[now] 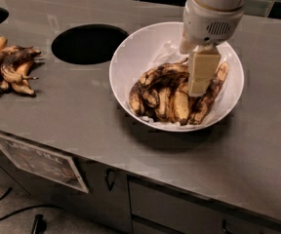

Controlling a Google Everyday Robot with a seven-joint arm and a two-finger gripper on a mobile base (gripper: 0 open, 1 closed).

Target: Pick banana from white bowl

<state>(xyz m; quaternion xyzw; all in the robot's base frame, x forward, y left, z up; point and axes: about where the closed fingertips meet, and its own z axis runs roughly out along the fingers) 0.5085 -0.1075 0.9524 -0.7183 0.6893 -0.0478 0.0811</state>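
- Camera view: gripper [199, 90] hovers over white bowl [130, 57], right of centre; its grip cannot be told.
- banana [212, 91] lies along the right wall, below gripper.
- Bowl's left rim near round opening [89, 44] in bench [82, 123].

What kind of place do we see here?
Probably a break-room or canteen kitchen counter: a grey countertop with a round disposal hole cut in it, and cabinets below carrying a label. The end effector reaches over the white bowl, towards the bananas.

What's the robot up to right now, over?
Tool above bananas in white bowl. Banana lying below it, not lifted. Shorter bananas packed alongside.
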